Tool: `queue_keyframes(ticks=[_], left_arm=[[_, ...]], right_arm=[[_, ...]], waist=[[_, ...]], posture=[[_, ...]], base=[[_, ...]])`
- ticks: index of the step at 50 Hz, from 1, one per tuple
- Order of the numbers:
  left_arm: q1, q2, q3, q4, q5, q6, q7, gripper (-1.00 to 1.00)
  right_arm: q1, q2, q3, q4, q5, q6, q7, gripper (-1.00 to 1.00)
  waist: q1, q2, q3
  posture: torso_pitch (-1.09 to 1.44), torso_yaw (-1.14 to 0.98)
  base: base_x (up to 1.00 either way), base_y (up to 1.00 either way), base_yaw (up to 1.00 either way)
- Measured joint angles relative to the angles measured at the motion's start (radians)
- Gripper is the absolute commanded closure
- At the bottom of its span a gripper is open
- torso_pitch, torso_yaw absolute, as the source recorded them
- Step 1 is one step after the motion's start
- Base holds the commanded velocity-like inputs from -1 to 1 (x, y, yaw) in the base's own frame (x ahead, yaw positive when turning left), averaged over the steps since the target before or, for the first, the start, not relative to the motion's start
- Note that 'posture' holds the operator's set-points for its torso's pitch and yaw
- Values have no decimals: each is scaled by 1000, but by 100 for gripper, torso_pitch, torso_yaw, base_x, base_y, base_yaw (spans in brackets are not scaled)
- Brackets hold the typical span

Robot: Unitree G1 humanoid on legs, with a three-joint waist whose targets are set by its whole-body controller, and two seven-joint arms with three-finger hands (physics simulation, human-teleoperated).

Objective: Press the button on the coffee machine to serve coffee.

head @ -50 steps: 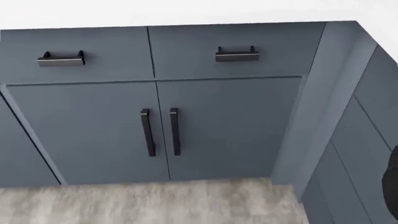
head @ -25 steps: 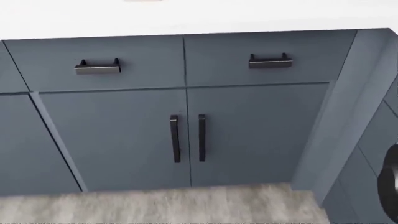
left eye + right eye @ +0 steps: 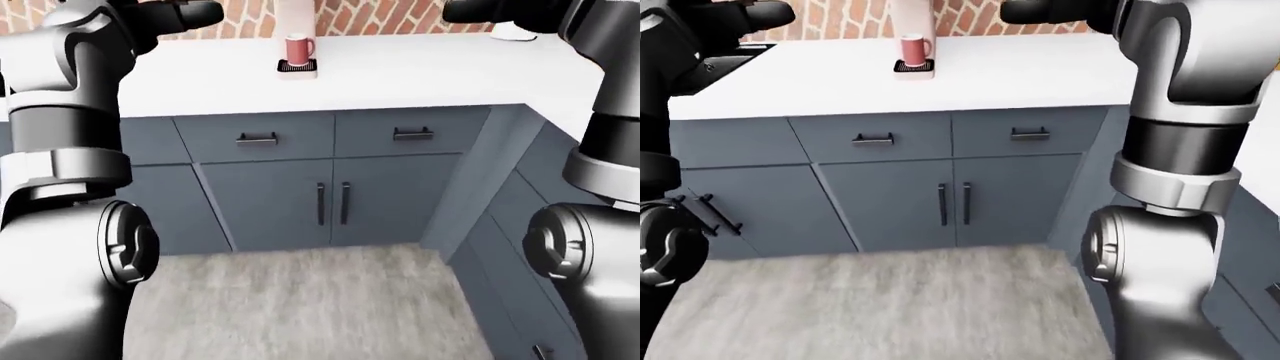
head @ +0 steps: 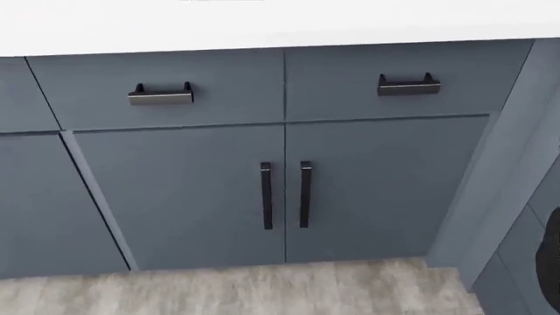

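The coffee machine (image 3: 295, 13) is a white column at the top edge of the left-eye view, cut off by the frame, so its button does not show. A red mug (image 3: 298, 49) stands on its black drip tray (image 3: 297, 67) on the white counter (image 3: 420, 71). My left hand (image 3: 192, 13) is raised at the upper left, its dark fingers pointing towards the machine but well apart from it. At the upper right my right hand (image 3: 478, 10) hovers over the counter. The head view shows neither hand.
Blue-grey cabinets with two drawers (image 4: 162, 94) and paired black door handles (image 4: 285, 194) fill the head view under the counter. A cabinet run (image 3: 520, 225) juts out on the right, forming a corner. Grey wood floor (image 3: 300, 300) lies below. A brick wall (image 3: 380, 15) backs the counter.
In the head view the whole cabinet picture has shifted right and slightly down, so the camera has moved. No hand shows in those frames.
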Motion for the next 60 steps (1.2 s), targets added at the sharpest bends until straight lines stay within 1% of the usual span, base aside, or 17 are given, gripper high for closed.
queue_keyframes(ticks=[1, 5, 10, 13, 14, 20, 24, 26, 31, 40, 41, 43, 47, 51, 54, 58, 60], left_arm=[[0, 3, 2, -2, 1, -6, 0, -100], [21, 21, 15, 16, 10, -14, 5, -100], [8, 18, 11, 6, 10, -8, 6, -100], [0, 18, 9, -11, 7, -2, 5, -100], [0, 12, 9, -18, 6, -3, 5, -100], [7, 1, -1, 5, -1, 21, -1, -100], [-1, 7, 4, -13, 0, 4, -1, -100], [-1, 10, 5, -19, -1, -3, -1, -100], [17, 25, 17, 2, 8, 8, 11, -100], [-6, 16, 9, 1, 5, 2, 8, -100], [-1, 8, 7, -1, 4, -1, 7, -100], [2, -2, -2, 14, 0, 1, 2, -100], [6, 0, -1, 6, -4, 9, -2, -100], [-2, 8, 5, -10, -1, 2, 4, -100], [-4, 12, 5, -19, -2, -2, 4, -100], [28, 24, 18, -12, 2, 8, 12, -100], [27, 23, 16, -13, 3, 16, 15, -100]], right_arm=[[-1, 2, 2, -5, 2, -4, 0, -100], [20, 27, 28, 3, 20, 0, 10, -100], [9, 16, 17, -6, 20, 9, 9, -100], [2, 12, 13, -21, 18, -1, 6, -100], [4, 7, 10, -25, 18, -4, 6, -100], [16, 5, 2, 2, 9, 10, -2, -100], [16, 7, 1, -20, 14, 7, -4, -100], [14, 8, 3, -17, 15, 2, -5, -100], [24, 27, 29, 11, 26, 4, 5, -100], [-12, 9, 15, -7, 22, -2, 4, -100], [-6, 6, 11, -7, 21, -6, 3, -100], [7, 5, 6, 10, 15, -5, 1, -100], [17, 9, 5, 12, 10, 6, -5, -100], [8, 9, 8, -3, 14, 1, -3, -100], [1, 11, 10, -2, 14, -3, -2, -100], [27, 33, 28, -4, 25, 5, 4, -100], [32, 34, 24, -7, 26, 12, 2, -100]], waist=[[0, 26, 3], [18, 24, 17], [21, -38, 20], [26, -98, 13], [21, -100, 8], [8, -54, 16], [-1, 3, 18], [-7, 46, 10], [13, 33, 11], [26, -79, 1], [21, -66, 6], [12, -71, 17], [8, -56, 7], [2, -5, 11], [-5, 57, -2], [10, 44, 7], [8, 25, 2]], posture=[[0, 0], [0, 0], [0, 0], [0, 0], [0, 0], [0, 0], [0, 0], [0, 0], [0, 0], [0, 0], [0, 0], [0, 0], [0, 0], [0, 0], [0, 0], [0, 0], [0, 0]], base=[[26, 6, 0], [27, 7, 0], [27, 7, 0], [28, 6, 0], [31, 5, 0], [34, 5, 0], [32, 4, 0], [30, 5, 0], [23, 9, 0], [21, 9, 0], [22, 9, 0], [21, 9, 0], [22, 9, 0], [21, 9, 0], [21, 10, 0], [17, 11, 0], [14, 11, 0]])
